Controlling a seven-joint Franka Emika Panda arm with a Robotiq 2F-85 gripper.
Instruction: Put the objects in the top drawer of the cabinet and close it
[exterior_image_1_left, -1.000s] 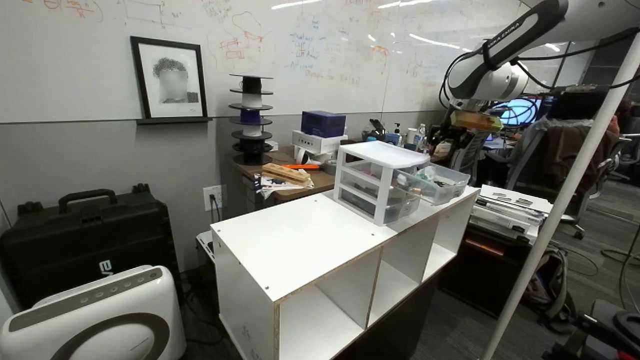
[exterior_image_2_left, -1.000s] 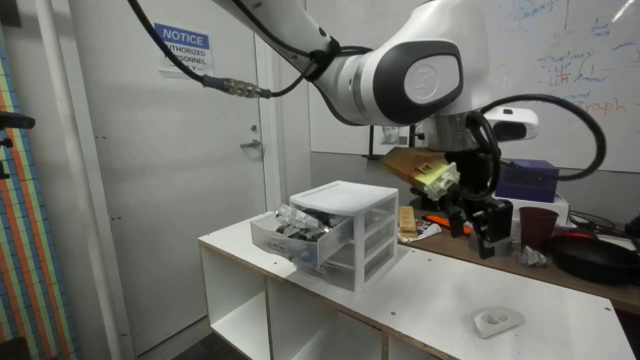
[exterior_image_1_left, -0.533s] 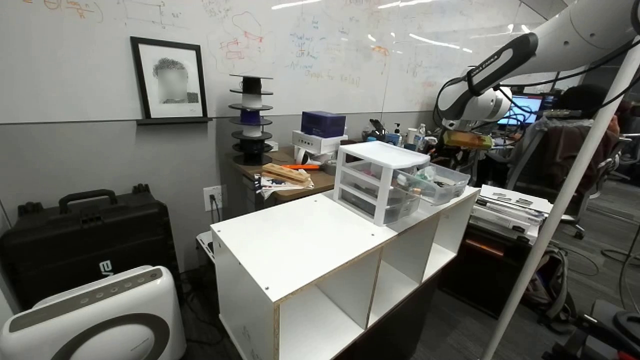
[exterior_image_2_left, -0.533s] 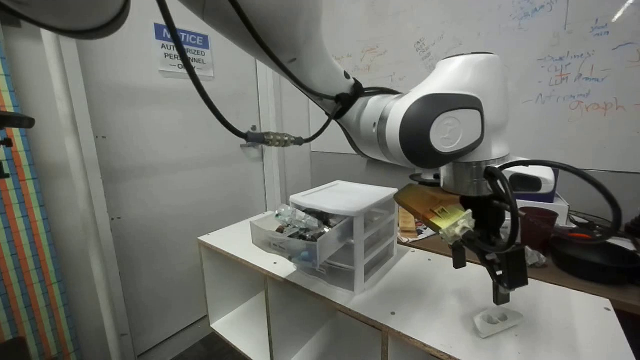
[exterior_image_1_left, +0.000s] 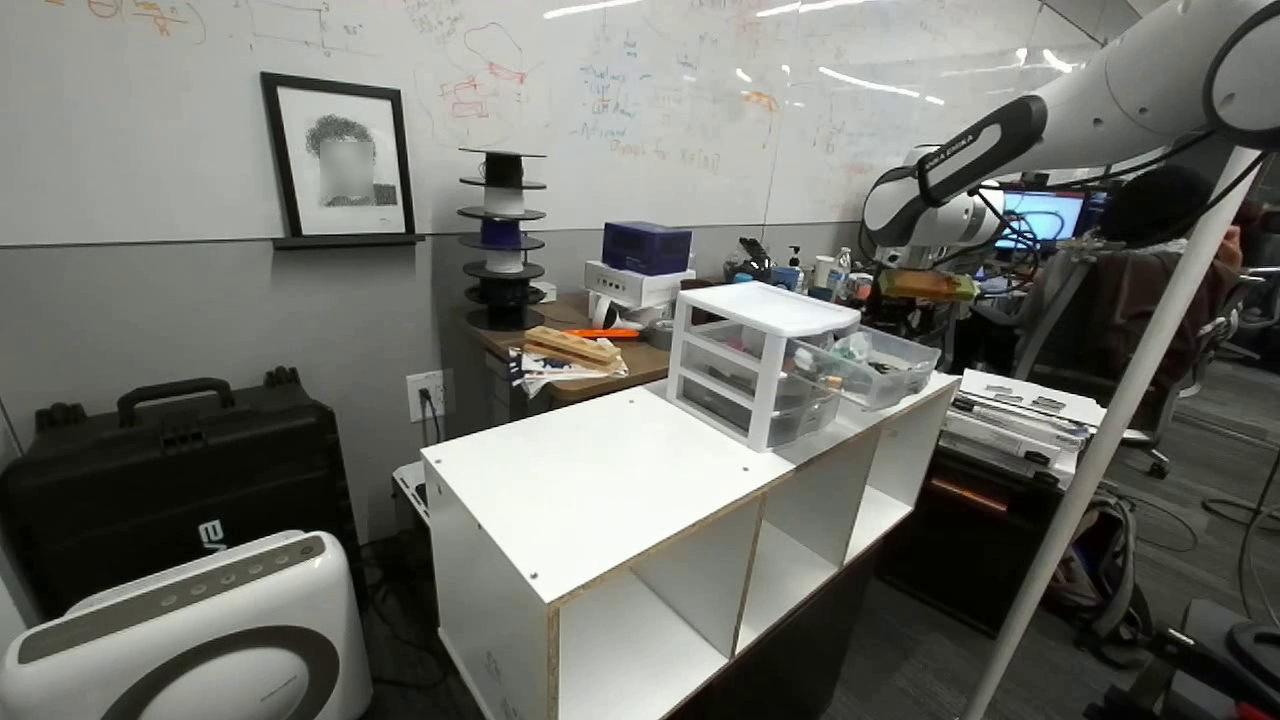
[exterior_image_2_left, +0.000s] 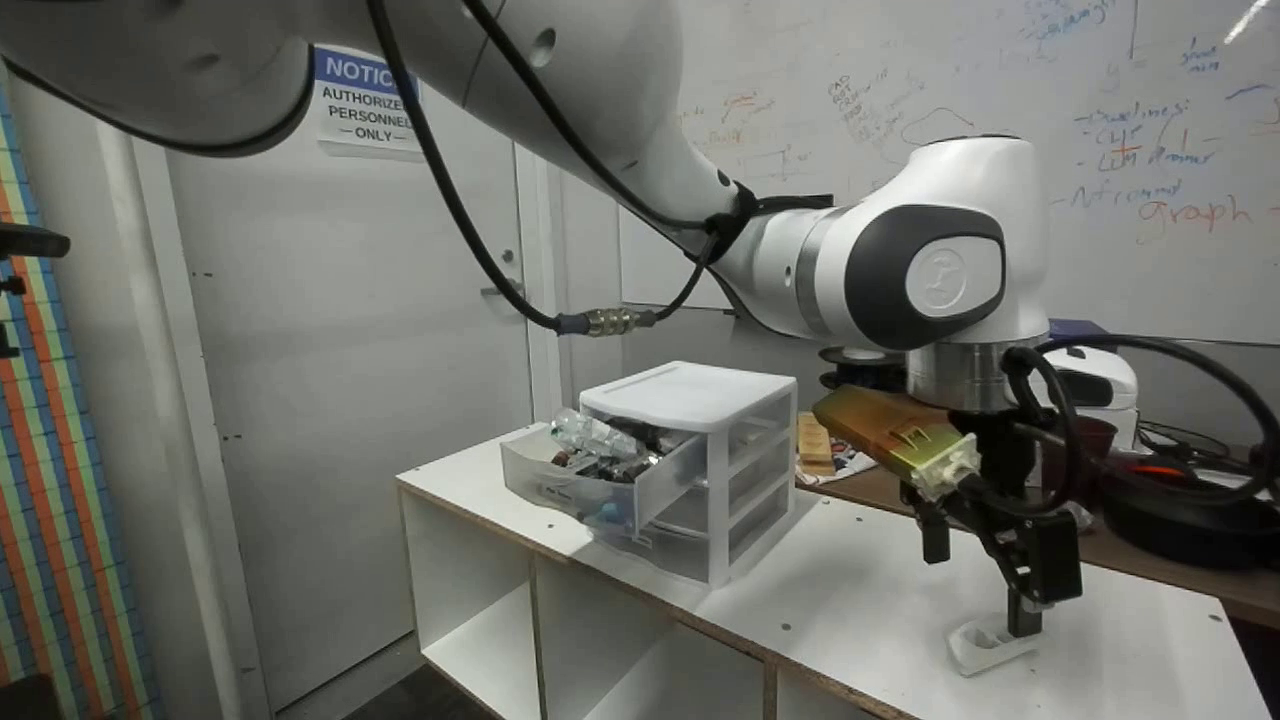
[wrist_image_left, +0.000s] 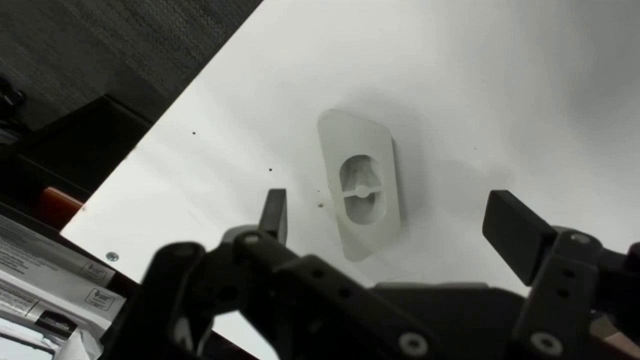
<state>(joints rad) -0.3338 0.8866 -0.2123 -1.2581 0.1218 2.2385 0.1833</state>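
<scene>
The cabinet (exterior_image_2_left: 690, 395), a small white drawer unit, stands on the white shelf unit in both exterior views (exterior_image_1_left: 765, 305). Its top drawer (exterior_image_2_left: 570, 492) is pulled out and holds a clear crumpled bottle (exterior_image_2_left: 595, 435) and several small dark items; the drawer also shows in an exterior view (exterior_image_1_left: 895, 375). A small whitish plastic piece with two recesses (exterior_image_2_left: 980, 655) lies on the shelf top. My gripper (exterior_image_2_left: 980, 590) is open and low above it. In the wrist view the piece (wrist_image_left: 362, 191) lies between and beyond the spread fingertips (wrist_image_left: 387, 215), nearer the left finger, apparently untouched.
The white shelf unit (exterior_image_2_left: 840, 640) has open cubbies at its front. Behind it a desk carries a black pan (exterior_image_2_left: 1150, 530), a wooden block (exterior_image_2_left: 815, 445) and boxes (exterior_image_1_left: 645, 248). A white pole (exterior_image_1_left: 1130, 400) stands behind the arm.
My gripper has come down and moved toward the whitish piece, from well above the shelf to just above it. The fingers stay apart. The drawer and the cabinet have not moved.
</scene>
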